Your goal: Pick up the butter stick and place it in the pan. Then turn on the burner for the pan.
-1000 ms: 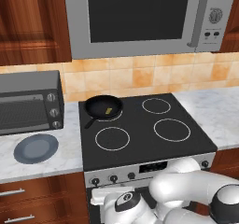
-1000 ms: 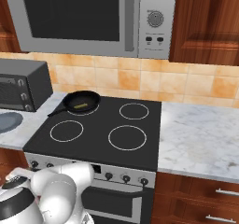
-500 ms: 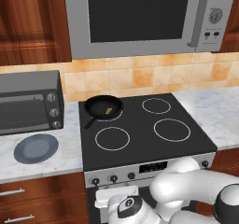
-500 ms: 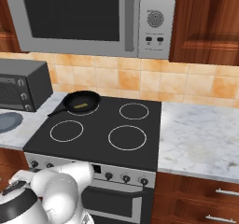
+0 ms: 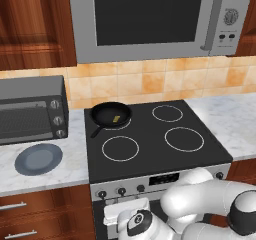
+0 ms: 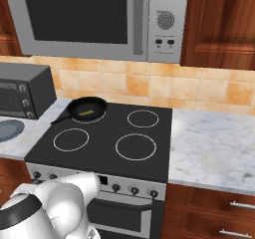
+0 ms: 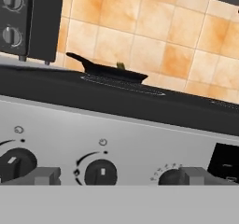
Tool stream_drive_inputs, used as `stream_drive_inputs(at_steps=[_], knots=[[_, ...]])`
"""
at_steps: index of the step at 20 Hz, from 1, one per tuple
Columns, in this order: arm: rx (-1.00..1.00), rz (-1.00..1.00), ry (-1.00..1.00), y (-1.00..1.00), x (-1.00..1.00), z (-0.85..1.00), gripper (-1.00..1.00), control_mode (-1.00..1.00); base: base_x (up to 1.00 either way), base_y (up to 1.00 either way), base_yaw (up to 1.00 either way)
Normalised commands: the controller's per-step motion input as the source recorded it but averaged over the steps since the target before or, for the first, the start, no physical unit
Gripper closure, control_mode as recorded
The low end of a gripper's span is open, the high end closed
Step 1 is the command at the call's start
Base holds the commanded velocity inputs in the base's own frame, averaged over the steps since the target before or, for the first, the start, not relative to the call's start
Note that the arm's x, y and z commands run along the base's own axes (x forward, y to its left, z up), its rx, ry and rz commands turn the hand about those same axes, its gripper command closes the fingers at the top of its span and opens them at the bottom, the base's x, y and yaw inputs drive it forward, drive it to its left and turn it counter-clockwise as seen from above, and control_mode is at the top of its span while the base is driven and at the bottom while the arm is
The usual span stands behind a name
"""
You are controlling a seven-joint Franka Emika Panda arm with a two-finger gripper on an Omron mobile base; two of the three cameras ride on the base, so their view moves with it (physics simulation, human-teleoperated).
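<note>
Since the butter stick is already lying in the pan on the back-left ring of the cooktop, I'd say the first half of the job is done and the knob is what's left. That would explain why the arm is tucked down low in front of the stove: the hand camera looks straight at the control panel, with a knob right between the two finger tips. The gripper is spread wide with nothing in it, which makes sense if it's lining up to close around a knob.

What's hard to tell: which knob runs the burner under the pan. The little marks above each knob are too small to read. The burner ring itself is mostly covered by the pan. From the hand camera the butter is just a tiny yellowish bit poking over the pan's rim.
</note>
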Motion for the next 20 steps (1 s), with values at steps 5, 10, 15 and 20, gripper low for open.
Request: stream_drive_inputs(at_steps=[5, 10, 15, 20], knots=[[0.00, 0.05, -0.02, -0.10, 0.18, -0.10, -1.00, -1.00, 0.00, 0.00, 0.00], [0.00, 0.04, 0.00, -0.10, 0.22, -0.07, -1.00, -1.00, 0.00, 0.00, 0.00], [0.00, 0.03, -0.02, -0.15, 0.23, -0.13, -1.00, -1.00, 0.00, 0.00, 0.00], [0.02, 0.02, -0.06, -0.13, 0.09, -0.28, -1.00, -1.00, 0.00, 0.00, 0.00]])
